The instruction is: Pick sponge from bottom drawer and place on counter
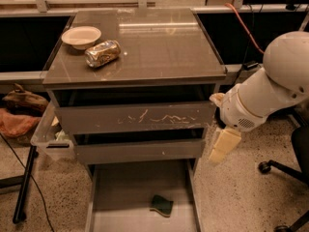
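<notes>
The sponge (161, 205) lies dark green face up on the floor of the open bottom drawer (120, 190), near its front and right of centre. The counter (159, 42) is the glossy grey-brown cabinet top above. My gripper (223, 146) hangs at the end of the white arm (270, 88). It is beside the cabinet's right edge, level with the second drawer, above and to the right of the sponge. It holds nothing that I can see.
A pale bowl (81, 36) and a crushed gold can (102, 53) sit on the counter's left rear. A clear plastic bin (48, 138) hangs at the cabinet's left. A chair base (285, 170) stands at the right and a black stand leg (24, 187) at the left.
</notes>
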`<state>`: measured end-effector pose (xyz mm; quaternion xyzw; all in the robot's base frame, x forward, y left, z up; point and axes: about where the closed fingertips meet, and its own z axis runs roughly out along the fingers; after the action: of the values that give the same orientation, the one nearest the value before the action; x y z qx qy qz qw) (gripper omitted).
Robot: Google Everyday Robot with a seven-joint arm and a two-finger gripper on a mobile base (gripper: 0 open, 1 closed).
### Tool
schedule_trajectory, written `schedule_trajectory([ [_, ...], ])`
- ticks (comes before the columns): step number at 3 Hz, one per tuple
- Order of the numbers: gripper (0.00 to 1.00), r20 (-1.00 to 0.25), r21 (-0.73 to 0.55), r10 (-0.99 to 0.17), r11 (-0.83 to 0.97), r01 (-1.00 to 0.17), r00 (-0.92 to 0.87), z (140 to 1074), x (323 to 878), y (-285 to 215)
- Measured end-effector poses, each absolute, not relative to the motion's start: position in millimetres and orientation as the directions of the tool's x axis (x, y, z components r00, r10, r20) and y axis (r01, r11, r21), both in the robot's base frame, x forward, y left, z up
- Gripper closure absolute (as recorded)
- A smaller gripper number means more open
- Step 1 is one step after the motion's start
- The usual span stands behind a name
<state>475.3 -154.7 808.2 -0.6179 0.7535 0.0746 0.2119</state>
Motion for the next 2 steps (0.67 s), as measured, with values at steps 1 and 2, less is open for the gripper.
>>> schedule_trajectory([
  [1,0.00,-0.374,-0.159,-0.916,0.217,-0.963,-0.145,775,487,-154],
  [2,0.00,-0.330,-0.176,-0.930,0.229,-0.957,-0.161,696,511,-170],
])
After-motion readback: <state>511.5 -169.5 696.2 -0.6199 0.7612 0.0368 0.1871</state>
